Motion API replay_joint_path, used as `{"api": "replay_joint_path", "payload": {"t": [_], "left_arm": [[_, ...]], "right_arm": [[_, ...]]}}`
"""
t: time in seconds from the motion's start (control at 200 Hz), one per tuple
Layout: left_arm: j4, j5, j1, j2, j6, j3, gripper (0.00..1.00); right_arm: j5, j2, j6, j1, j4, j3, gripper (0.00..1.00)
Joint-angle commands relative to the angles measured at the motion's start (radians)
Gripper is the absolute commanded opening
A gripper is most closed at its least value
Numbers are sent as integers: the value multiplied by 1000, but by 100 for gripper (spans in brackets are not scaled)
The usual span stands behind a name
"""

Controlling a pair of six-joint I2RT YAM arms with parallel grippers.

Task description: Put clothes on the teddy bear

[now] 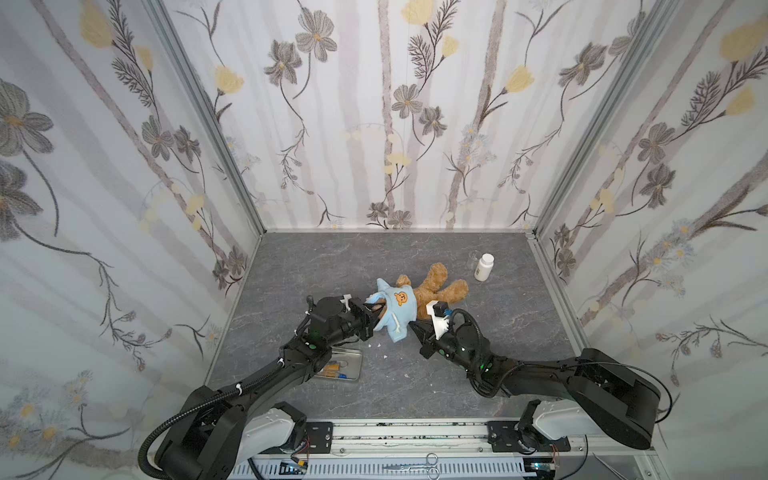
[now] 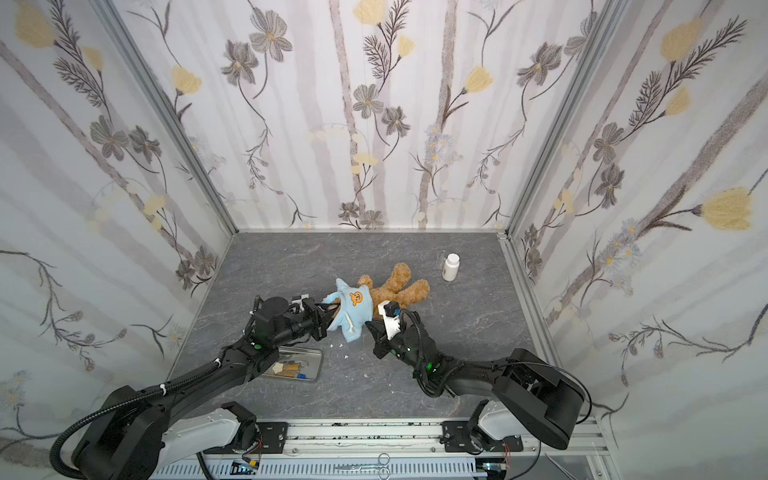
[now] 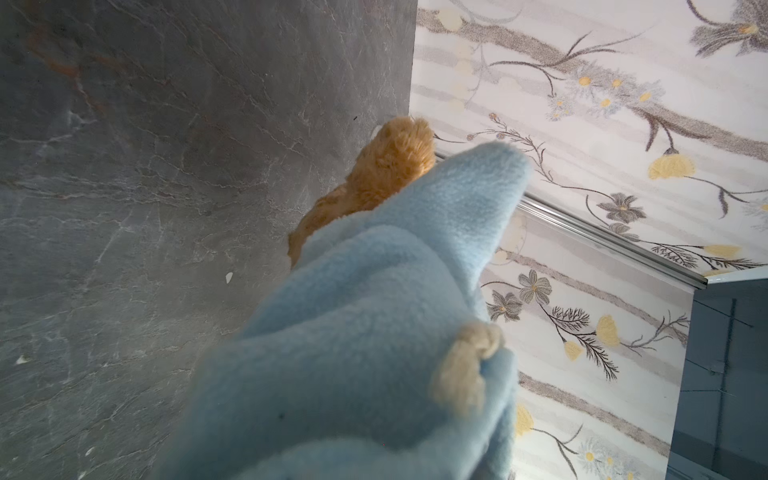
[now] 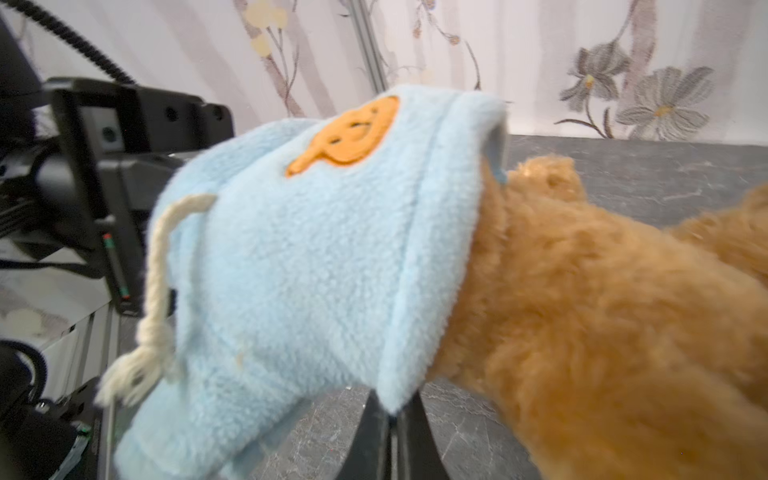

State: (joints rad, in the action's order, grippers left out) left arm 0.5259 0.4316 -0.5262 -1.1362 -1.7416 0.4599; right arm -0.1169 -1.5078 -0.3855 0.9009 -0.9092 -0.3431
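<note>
Bear (image 1: 440, 291) flat on the surface (image 1: 332, 266), near the bottle (image 1: 483, 267), shirt (image 1: 397, 313) over head and chest — left hand (image 1: 371, 312) clamped on shirt top, right hand (image 1: 412, 327) pinched on hem.

The teddy bear (image 4: 602, 311) is curly plush, the shirt (image 4: 311, 270) matt fleece.

No legible text; the white bottle (image 1: 483, 267) perhaps bears tiny print.
</note>
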Motion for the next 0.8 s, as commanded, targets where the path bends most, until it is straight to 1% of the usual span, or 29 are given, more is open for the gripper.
{"api": "replay_joint_path", "payload": {"t": [0.0,0.03,0.07,0.155,0.205,0.225,0.345,0.55,0.604,0.669,0.709,0.719,0.724,0.729,0.769,0.794], "left_arm": [[54,27,11,19,61,-9,0],[49,37,11,15,67,-19,0],[49,58,11,0,73,-25,0],[50,107,11,-24,107,-14,0],[49,131,12,-30,119,-7,0],[49,138,12,-30,125,-7,0],[37,189,35,-30,155,-25,0],[37,247,95,-26,199,1,0],[37,259,99,-34,222,21,0],[35,258,97,-47,305,45,0],[34,262,92,-58,363,63,0],[34,262,89,-61,382,67,0],[33,262,88,-61,391,69,0],[34,261,87,-62,401,71,0],[25,259,82,-71,496,91,0],[6,257,80,-77,559,106,0]], "right_arm": [[-336,36,-250,-13,220,42,0],[-387,36,-301,-12,252,53,0],[-424,32,-352,-26,282,65,0],[-455,17,-413,-64,293,88,0],[-450,11,-415,-73,275,101,0],[-450,11,-417,-109,274,104,0],[-430,5,-410,-170,243,132,0],[-456,-51,-400,-193,230,155,0],[-461,-67,-370,-195,180,161,0],[-399,-56,-281,-195,-3,208,0],[-301,-38,-214,-195,-93,230,1],[-275,-33,-192,-195,-111,232,3],[-239,-27,-170,-195,-126,233,8],[-239,-27,-170,-195,-126,233,8],[-90,3,-93,-194,-144,226,25],[-6,35,-54,-195,-110,218,32]]}}
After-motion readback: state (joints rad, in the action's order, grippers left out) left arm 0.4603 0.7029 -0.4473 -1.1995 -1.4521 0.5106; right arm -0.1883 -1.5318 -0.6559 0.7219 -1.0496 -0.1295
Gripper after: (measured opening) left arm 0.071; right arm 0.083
